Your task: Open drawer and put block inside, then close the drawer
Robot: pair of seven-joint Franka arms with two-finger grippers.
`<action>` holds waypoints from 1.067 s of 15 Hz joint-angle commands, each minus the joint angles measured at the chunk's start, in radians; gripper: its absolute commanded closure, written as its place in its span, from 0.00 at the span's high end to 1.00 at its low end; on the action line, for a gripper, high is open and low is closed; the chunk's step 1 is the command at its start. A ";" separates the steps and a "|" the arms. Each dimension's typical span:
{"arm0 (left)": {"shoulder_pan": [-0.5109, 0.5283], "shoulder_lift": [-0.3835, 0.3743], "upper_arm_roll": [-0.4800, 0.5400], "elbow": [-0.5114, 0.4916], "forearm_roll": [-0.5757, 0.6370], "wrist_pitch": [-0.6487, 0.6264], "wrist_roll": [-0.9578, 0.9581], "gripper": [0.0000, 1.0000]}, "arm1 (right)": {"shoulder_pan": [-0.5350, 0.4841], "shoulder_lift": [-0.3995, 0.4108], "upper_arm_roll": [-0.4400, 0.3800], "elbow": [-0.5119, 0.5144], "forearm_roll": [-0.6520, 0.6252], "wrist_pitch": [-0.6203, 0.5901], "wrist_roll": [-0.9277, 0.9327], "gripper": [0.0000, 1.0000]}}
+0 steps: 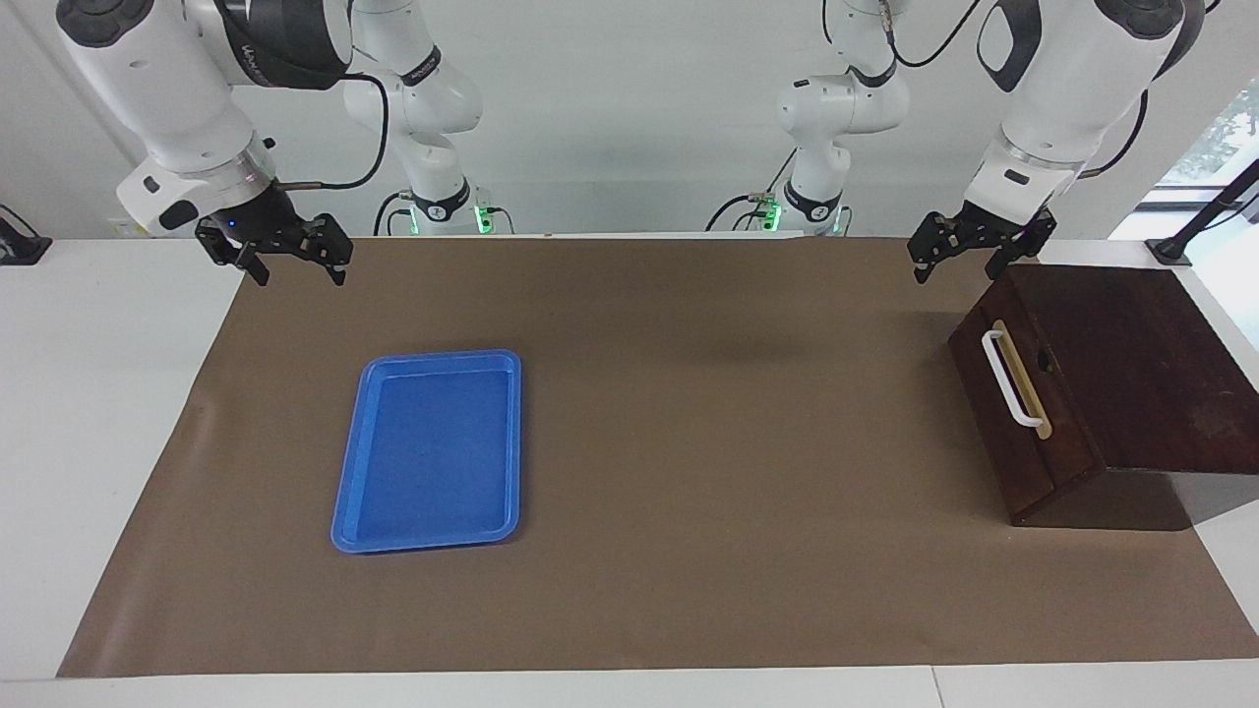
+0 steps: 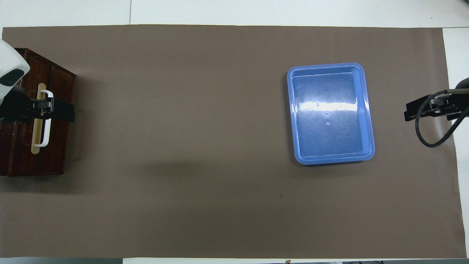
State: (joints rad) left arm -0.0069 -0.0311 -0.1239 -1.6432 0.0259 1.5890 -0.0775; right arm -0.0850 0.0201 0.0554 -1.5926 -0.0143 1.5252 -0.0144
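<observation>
The dark wooden box [image 1: 1121, 354] stands at the left arm's end of the table. Its drawer [image 1: 1033, 442] is closed, and the white bar handle [image 1: 1011, 379] shows on the tan strip. The drawer also shows in the overhead view [image 2: 56, 146]. My left gripper [image 1: 956, 267] is open and empty, raised clear of the box. In the overhead view the left gripper [image 2: 44, 110] lies over the handle [image 2: 45, 137]. My right gripper [image 1: 300, 275] is open and empty, and waits raised over the right arm's end of the mat. No yellow block is in view.
A flat blue tray [image 1: 438, 356] lies empty on the brown mat [image 1: 689, 393], toward the right arm's end; it also shows in the overhead view [image 2: 326, 66]. White table surface borders the mat.
</observation>
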 commanded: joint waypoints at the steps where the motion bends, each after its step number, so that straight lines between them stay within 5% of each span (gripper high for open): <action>1: -0.001 -0.020 0.003 -0.009 -0.014 -0.009 0.015 1.00 | -0.016 -0.008 0.011 -0.003 -0.012 0.003 -0.022 1.00; 16: -0.004 -0.030 0.027 -0.010 -0.015 -0.018 0.015 1.00 | -0.018 -0.012 0.011 -0.003 -0.010 0.003 -0.026 1.00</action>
State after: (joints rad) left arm -0.0069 -0.0469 -0.1059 -1.6432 0.0258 1.5785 -0.0772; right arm -0.0850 0.0186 0.0554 -1.5918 -0.0143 1.5252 -0.0144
